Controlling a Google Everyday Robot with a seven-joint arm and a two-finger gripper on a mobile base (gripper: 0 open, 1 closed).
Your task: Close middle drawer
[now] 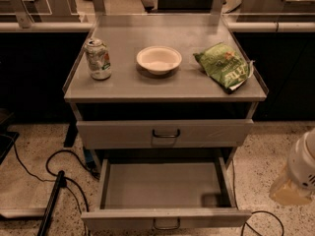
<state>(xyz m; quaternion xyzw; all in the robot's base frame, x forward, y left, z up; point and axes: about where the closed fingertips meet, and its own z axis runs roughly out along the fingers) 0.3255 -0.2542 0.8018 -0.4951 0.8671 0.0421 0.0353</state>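
Observation:
The middle drawer [165, 186] is pulled far out of the grey cabinet. Its flat tray is empty, and its low front panel [123, 218] with a small dark loop handle [166, 225] lies at the bottom edge of the view. Above it the taller drawer front [108, 132] stands closed. The lowest drawer is hidden under the open one. My gripper [298, 178] shows as a pale, blurred shape at the right edge, off to the right of the open drawer and apart from it.
On the cabinet top [123, 85] stand a drink can [98, 59], a white bowl [158, 59] and a green chip bag [224, 66]. Black cables [54, 171] and a dark pole [51, 205] lie on the speckled floor at left. A cable loop [266, 220] lies at lower right.

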